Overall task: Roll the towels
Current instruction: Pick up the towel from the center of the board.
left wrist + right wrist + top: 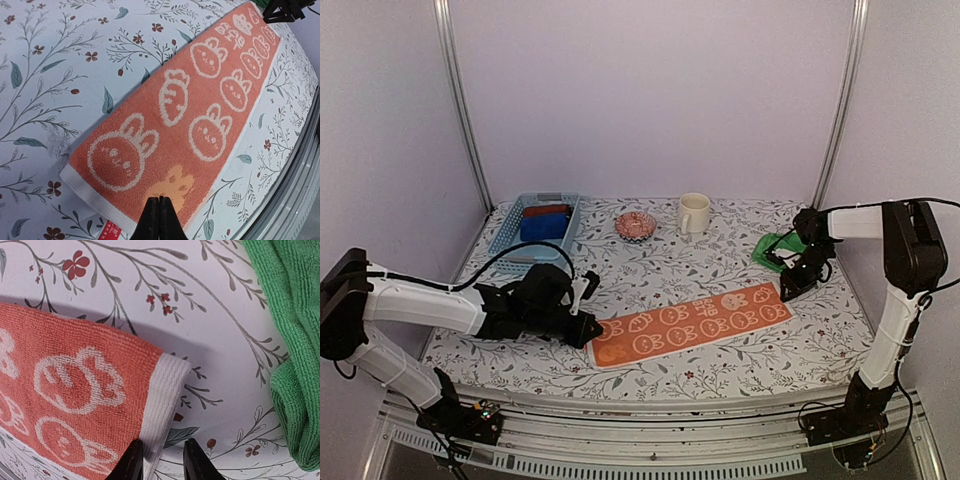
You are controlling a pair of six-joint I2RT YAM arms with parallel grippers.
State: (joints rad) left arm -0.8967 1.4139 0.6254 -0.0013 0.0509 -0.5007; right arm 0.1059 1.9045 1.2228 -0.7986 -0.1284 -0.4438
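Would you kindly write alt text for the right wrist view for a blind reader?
The right gripper, jaws apart, straddles the white-edged end of an orange towel on a floral table cover. A green towel lies bunched at right.

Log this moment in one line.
left hand: shut, at left end of orange towel | right hand: open, astride its right hem | orange towel: flat, unrolled | green towel: bunched beside right hand

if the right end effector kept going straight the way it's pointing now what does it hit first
Most likely the pale edging of the orange towel, which lies between the open fingers of the right end effector, with the table under it. Depth is unclear; it may be touching.
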